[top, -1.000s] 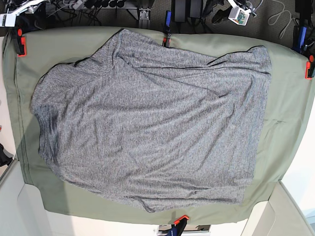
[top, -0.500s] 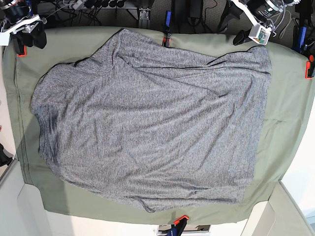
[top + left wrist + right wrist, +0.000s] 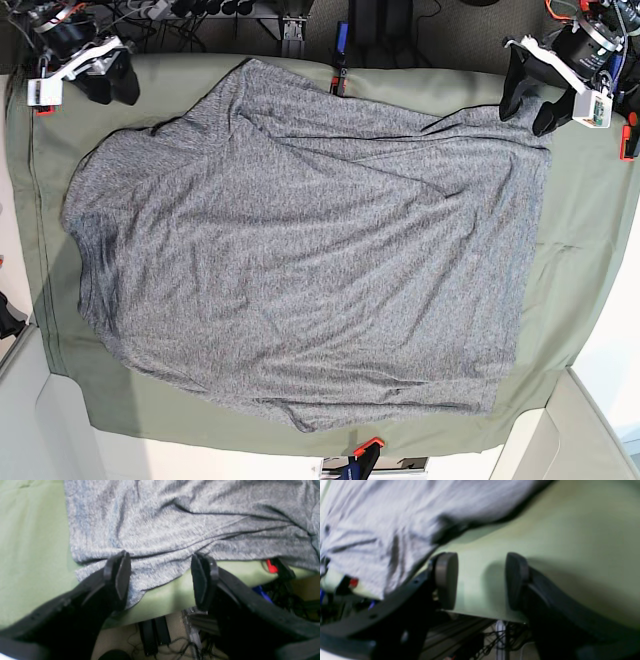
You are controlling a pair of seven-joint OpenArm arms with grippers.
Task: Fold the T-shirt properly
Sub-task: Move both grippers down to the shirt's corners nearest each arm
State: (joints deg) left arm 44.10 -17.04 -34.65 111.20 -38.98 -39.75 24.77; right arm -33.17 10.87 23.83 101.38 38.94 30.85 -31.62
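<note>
Both claws gape wide and empty, left claw (image 3: 160, 580) over a corner of the T-shirt (image 3: 300, 250), right claw (image 3: 480, 580) beside it; spread on the green surface (image 3: 580, 230), it's thin, floppy knit (pinch hems, corners).

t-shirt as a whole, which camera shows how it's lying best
The base view: the whole T-shirt shows there, spread out and wrinkled on the green cloth. The left wrist view shows only one edge of it beneath the open left pincer. The right wrist view shows a blurred part beside the open right pincer.
</note>
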